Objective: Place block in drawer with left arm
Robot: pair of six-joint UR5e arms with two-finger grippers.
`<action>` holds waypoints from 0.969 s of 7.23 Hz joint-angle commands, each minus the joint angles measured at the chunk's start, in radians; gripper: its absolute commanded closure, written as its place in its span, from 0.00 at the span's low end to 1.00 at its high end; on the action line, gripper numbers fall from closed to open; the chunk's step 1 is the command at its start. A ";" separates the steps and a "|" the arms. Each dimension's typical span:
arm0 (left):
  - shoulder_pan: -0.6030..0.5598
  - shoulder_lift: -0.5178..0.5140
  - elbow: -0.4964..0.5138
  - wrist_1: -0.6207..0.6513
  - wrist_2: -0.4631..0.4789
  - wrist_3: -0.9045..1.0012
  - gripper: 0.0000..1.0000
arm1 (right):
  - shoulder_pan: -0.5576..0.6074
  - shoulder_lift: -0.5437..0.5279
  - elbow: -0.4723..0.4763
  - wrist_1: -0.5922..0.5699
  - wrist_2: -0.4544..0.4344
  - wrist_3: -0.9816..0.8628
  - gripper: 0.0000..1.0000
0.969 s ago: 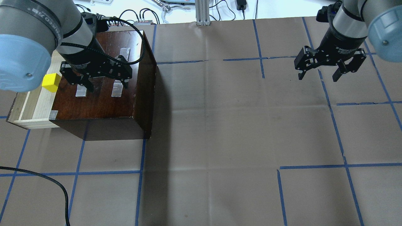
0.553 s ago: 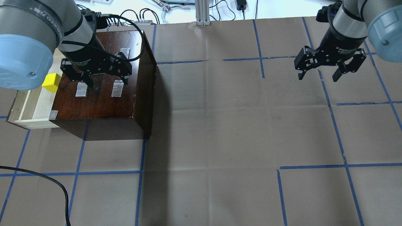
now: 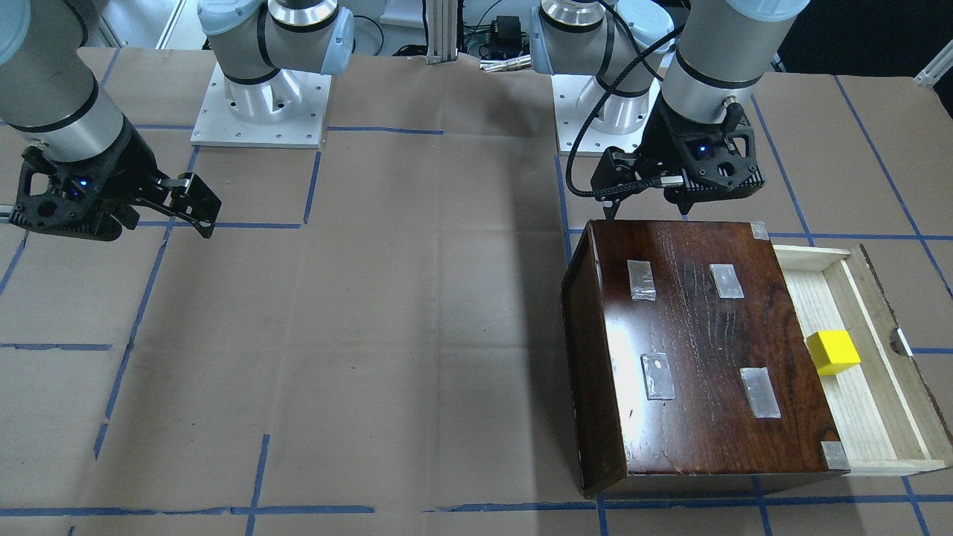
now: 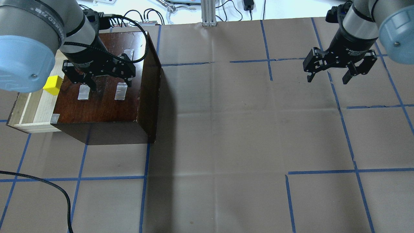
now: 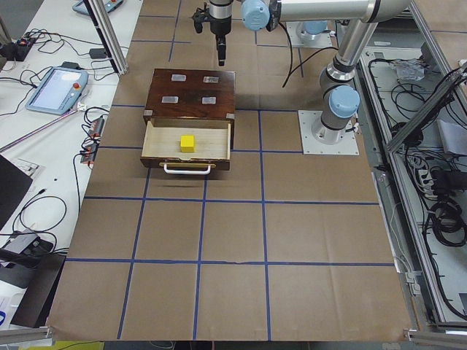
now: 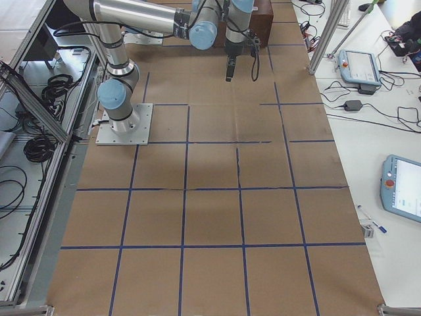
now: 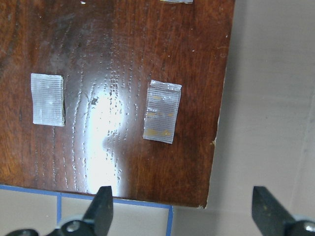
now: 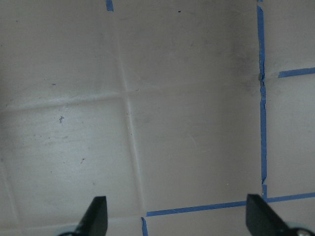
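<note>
The yellow block (image 3: 832,351) lies in the pulled-out pale wood drawer (image 3: 856,417) of the dark brown box (image 3: 700,350). It also shows in the overhead view (image 4: 52,85) and in the exterior left view (image 5: 187,143). My left gripper (image 4: 110,84) is open and empty. It hovers over the box's tape-patched top (image 7: 118,98), to the right of the block in the overhead view. Its fingers (image 7: 101,209) show at the bottom of the left wrist view. My right gripper (image 4: 327,79) is open and empty over bare paper at the far right.
The drawer (image 4: 35,113) sticks out of the box (image 4: 103,103) toward the table's left end, with a metal handle (image 5: 186,170) on its front. Brown paper with blue tape lines (image 4: 220,145) covers the table. A black cable (image 4: 61,194) loops at the near left.
My left gripper has moved a little up the overhead view over the box top, away from the near tape patches. The block, the drawer and the right arm have not moved.
</note>
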 commanded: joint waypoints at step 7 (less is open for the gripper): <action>0.001 0.009 -0.019 -0.001 0.002 -0.001 0.01 | 0.000 -0.001 -0.001 0.000 0.000 0.000 0.00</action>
